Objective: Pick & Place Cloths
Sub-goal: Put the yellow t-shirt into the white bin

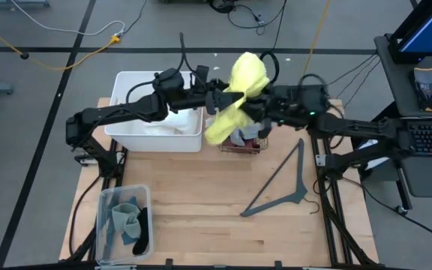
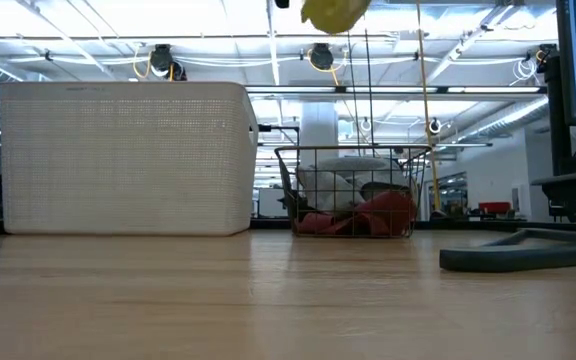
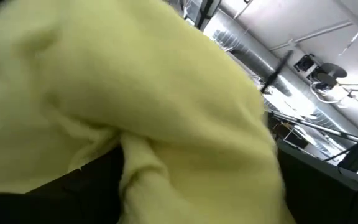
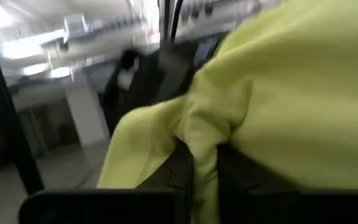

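Yellow cloth [image 1: 240,94] hangs in the air between both arms, above the wire basket [image 1: 241,144]; right gripper [image 1: 263,110] is pinched tight on it; left gripper [image 1: 217,95] is spread wide right against it; other cloths [image 2: 360,213] sit in the basket beside the white bin [image 1: 128,129]

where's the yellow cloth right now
The bright yellow fabric cloth hangs in the air between both grippers, above the wire basket, right of the white plastic bin in the high view.

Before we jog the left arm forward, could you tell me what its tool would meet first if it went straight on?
The yellow cloth: it fills the left wrist view right ahead of the left tool. How close it hangs is unclear.
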Controlling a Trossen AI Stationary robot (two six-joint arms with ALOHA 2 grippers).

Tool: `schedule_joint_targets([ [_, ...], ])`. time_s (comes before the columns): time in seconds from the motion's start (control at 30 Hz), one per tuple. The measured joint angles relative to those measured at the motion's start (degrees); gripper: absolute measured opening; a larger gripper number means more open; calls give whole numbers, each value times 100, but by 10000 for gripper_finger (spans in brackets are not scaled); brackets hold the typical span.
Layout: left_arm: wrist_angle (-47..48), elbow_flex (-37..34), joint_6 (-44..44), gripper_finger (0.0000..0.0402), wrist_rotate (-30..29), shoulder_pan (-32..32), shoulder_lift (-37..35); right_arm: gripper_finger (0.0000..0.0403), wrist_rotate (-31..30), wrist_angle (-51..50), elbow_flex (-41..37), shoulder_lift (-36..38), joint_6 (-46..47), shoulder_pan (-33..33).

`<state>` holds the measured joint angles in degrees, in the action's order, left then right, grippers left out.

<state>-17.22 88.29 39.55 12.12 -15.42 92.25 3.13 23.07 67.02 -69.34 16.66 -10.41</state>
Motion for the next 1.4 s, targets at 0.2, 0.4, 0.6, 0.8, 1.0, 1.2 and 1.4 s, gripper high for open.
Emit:
schedule_joint_targets([
  [0.2,-40,-2,-2,365,184,-4,29,30,75,-496,298,-467,-106,195],
  [0.4,281,-2,16,365,317,7,13,30,33,-549,358,-570,-104,239],
  [0.6,536,-2,-41,326,400,7,13,30,18,-581,354,-542,-108,239],
  [0.8,702,0,-261,188,417,-8,13,30,-7,-671,352,-543,-133,235],
  [1.0,697,4,-597,59,636,-78,6,48,66,-797,350,-537,-133,229],
  [1.2,1004,-1,-449,59,1039,-259,-79,133,828,-1332,350,-325,-130,228],
  [1.4,1873,-11,-446,59,1081,-509,-413,174,1094,-2256,352,74,-150,226],
])
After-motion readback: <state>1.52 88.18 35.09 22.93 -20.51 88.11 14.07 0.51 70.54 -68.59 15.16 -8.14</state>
